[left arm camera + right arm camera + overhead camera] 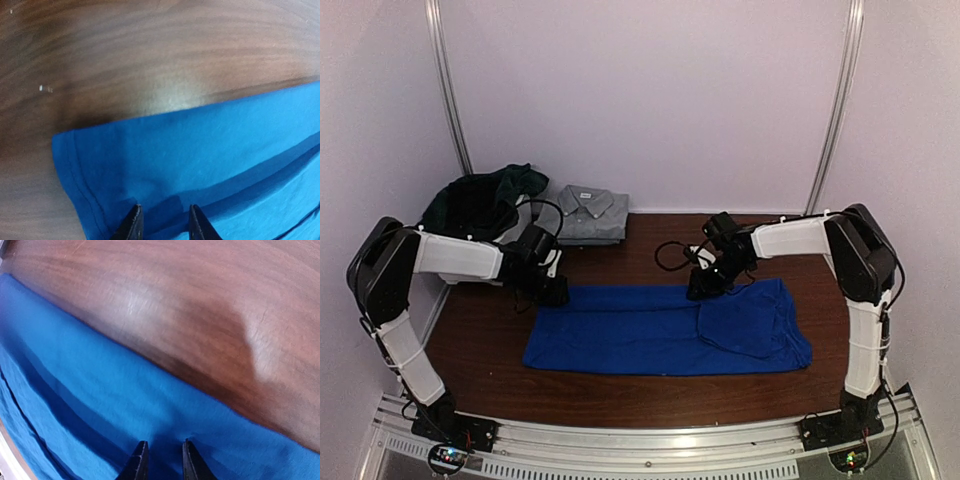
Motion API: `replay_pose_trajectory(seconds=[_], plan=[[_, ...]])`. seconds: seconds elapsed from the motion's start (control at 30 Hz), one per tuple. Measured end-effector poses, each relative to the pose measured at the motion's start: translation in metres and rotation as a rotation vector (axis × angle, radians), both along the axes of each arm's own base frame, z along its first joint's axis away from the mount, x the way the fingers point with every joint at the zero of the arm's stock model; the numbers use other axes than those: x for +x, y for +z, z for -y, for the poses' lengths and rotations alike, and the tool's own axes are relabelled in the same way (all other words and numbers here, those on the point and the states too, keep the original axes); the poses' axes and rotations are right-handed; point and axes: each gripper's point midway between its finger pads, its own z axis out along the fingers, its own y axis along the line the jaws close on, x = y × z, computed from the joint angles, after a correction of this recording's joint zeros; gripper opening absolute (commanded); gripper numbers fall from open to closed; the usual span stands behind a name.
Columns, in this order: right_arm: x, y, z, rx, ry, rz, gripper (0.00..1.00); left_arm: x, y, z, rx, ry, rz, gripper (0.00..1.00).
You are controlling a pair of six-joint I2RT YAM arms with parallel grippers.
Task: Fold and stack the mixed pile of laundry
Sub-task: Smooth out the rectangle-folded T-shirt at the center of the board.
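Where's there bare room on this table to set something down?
Bare wood: the strip between the blue T-shirt and the near rail, and the patch left of the shirt. Crowded: far left, with the grey folded shirt and dark green garment.

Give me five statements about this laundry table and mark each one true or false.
1. The blue shirt lies spread out on the wooden table. True.
2. A folded grey shirt sits at the back of the table. True.
3. The right gripper is over the grey shirt. False: it is at the far edge of the blue shirt.
4. The dark green garment lies on top of the blue shirt. False: it is heaped in the back left corner, apart from the blue shirt.
5. The left gripper is at the blue shirt's far left corner. True.
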Motion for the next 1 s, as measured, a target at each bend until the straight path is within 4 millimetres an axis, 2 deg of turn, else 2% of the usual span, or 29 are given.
replay_pose_trajectory(seconds=[0.27, 0.47, 0.6, 0.67, 0.8, 0.9, 1.0], plan=[[-0.033, -0.001, 0.012, -0.012, 0.017, -0.021, 0.23, -0.036, -0.017, -0.017, 0.017, 0.001, -0.063, 0.29], [-0.051, 0.003, 0.023, -0.029, 0.018, -0.023, 0.39, -0.054, -0.016, -0.025, 0.013, -0.006, -0.07, 0.3], [-0.053, 0.022, 0.034, -0.053, -0.012, 0.027, 0.44, -0.057, -0.002, -0.022, 0.008, -0.037, -0.038, 0.32], [-0.053, 0.042, 0.044, -0.06, -0.043, 0.077, 0.43, -0.053, 0.011, -0.014, 0.002, -0.065, -0.006, 0.32], [-0.046, 0.077, 0.071, -0.072, -0.139, 0.175, 0.42, -0.027, 0.042, 0.009, -0.02, -0.115, 0.079, 0.32], [-0.041, 0.071, 0.109, -0.114, -0.254, 0.176, 0.4, -0.003, 0.054, 0.024, -0.024, -0.141, 0.125, 0.32], [-0.042, 0.044, 0.15, -0.177, -0.367, 0.117, 0.4, 0.011, 0.04, 0.032, -0.003, -0.156, 0.111, 0.31]])
